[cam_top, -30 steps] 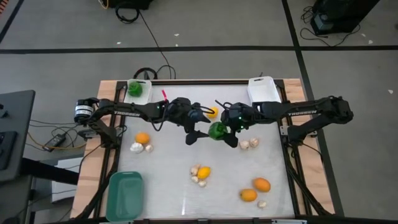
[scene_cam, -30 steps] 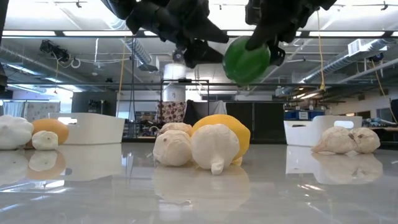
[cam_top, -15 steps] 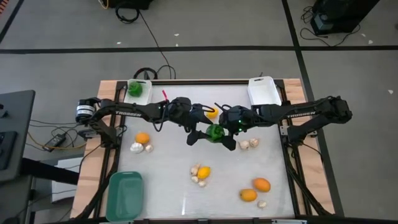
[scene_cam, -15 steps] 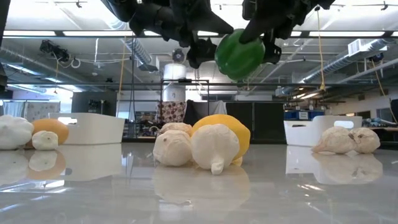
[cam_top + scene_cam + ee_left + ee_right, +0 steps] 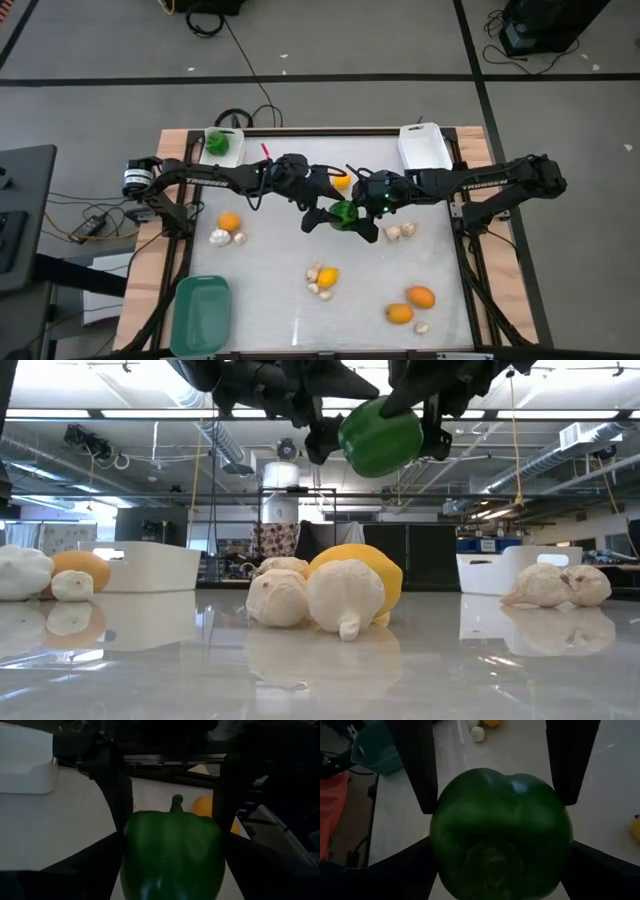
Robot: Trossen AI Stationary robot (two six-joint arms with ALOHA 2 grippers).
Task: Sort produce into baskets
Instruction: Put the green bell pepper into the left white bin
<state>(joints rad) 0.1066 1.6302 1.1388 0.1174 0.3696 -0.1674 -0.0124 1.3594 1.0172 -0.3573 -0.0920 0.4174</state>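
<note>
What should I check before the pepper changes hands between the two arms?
1. Right gripper shut on the green bell pepper: ok, the pepper is held clear above the table.
2. Left gripper at the pepper: ok, its fingers stand on either side of it in the left wrist view.
3. Left fingers already pressing the pepper: cannot tell.
4. Table below the handover: ok, bare; the nearest whitish pieces lie off to the side.
5. Destination: ok, the white bin at the far left corner already holds a green pepper.
6. Other white bin: looks empty.
</note>
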